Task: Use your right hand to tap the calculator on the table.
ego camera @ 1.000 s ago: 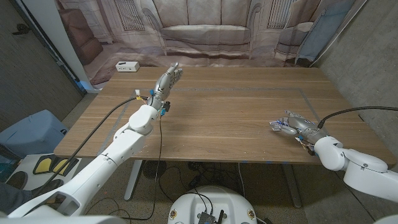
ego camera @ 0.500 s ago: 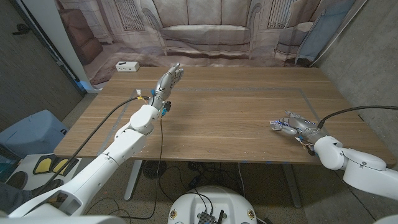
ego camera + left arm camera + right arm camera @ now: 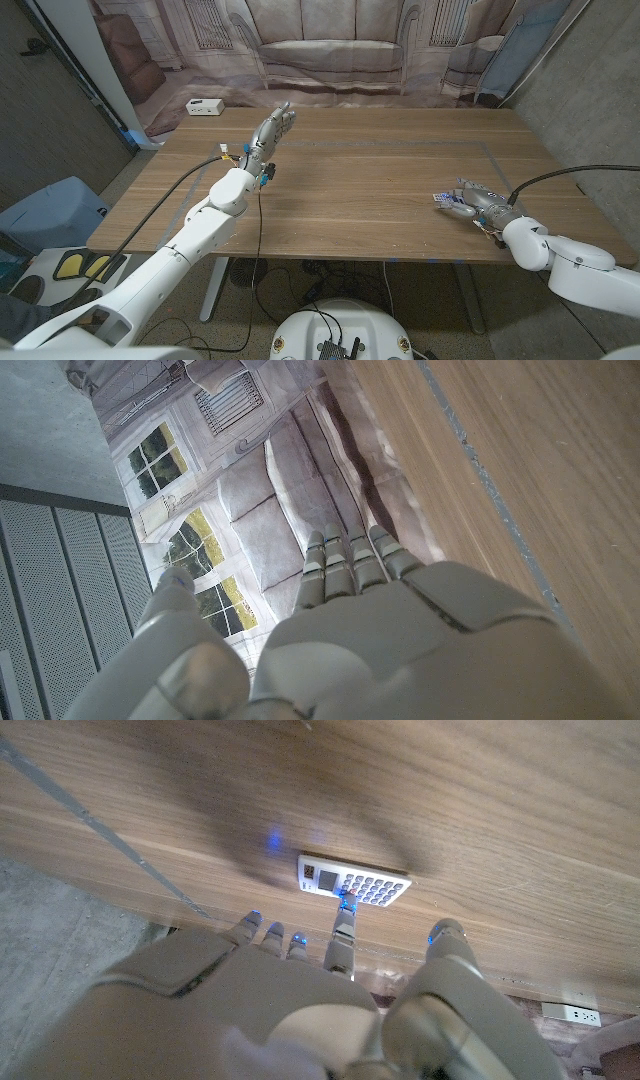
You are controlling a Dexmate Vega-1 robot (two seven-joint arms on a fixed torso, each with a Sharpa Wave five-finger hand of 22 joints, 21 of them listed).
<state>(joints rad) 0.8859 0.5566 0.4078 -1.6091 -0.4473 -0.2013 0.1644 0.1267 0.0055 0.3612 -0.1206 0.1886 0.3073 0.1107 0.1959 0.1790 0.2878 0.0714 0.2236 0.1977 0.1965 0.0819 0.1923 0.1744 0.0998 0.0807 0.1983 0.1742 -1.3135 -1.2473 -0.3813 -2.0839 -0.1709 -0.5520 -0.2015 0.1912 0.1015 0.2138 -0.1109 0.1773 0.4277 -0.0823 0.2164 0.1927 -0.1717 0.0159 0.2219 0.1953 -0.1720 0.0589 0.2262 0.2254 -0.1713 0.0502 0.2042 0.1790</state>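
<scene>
The calculator (image 3: 354, 887) – small, light, likely to skid on the counter (image 3: 370, 190) – lies just under the empty, spread right hand (image 3: 478, 200), one finger reaching its keys, the spot to tap.

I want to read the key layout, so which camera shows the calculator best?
The right wrist view: the calculator lies unobstructed, screen and key rows visible, one finger of the right hand reaching it. In the head view it is a small white sliver beside that hand.

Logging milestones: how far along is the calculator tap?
Done: the right hand is at the calculator near the table's right edge. In hand: one fingertip meets the keypad's edge; actual contact is hard to confirm. Left: lifting away. The left hand holds nothing.
</scene>
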